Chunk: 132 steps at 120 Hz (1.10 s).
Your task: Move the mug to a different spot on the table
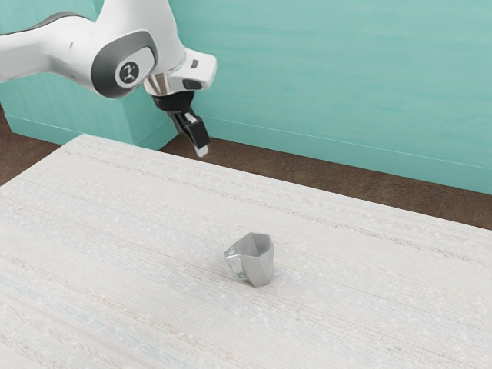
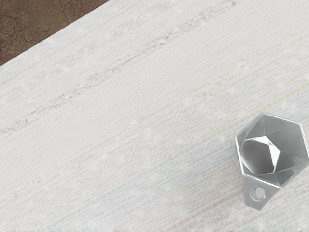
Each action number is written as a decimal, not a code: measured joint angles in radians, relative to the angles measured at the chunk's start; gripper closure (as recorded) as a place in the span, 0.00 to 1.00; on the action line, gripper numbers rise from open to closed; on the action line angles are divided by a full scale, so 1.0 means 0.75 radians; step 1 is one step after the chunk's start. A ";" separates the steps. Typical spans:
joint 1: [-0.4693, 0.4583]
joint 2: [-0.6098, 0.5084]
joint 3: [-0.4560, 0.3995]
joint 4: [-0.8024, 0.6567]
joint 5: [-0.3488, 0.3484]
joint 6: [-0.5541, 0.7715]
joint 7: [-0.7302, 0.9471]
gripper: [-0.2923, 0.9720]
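Nearest the exterior camera, the bare pale table [image 1: 92, 307] was noted; upon it, near the middle, the grey faceted mug [image 1: 251, 259] was found standing upright, mouth up, its handle [image 2: 257, 195] turned toward the left side of the exterior view; nothing else was seen beside it. The gripper [image 1: 198, 144] was observed high above the table's far edge, toward the exterior view's upper left, well apart from the mug and holding nothing; whether the jaws were set wide or narrow could not be told from the angle given. The move was judged not yet begun; an approach and a descent were yet to be made. Several risks were identified: the walls were seen to be slanted facets tapering toward the base, so a grip placed on them could be squeezed off and the mug tipped; the handle could be struck on descent if the hand were not turned clear of it; an empty mug, judged light, could be pushed along the table by one-sided contact; a descent carried too deep could be stopped against the table.
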 joint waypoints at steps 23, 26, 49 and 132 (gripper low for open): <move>0.021 0.012 -0.007 -0.051 0.004 0.003 -0.007 0.23; 0.026 0.013 -0.013 -0.065 0.002 0.002 -0.007 0.23; 0.014 0.094 -0.043 -0.182 -0.072 -0.001 -0.003 0.23; 0.055 0.529 -0.057 -0.241 -0.349 0.371 0.407 0.24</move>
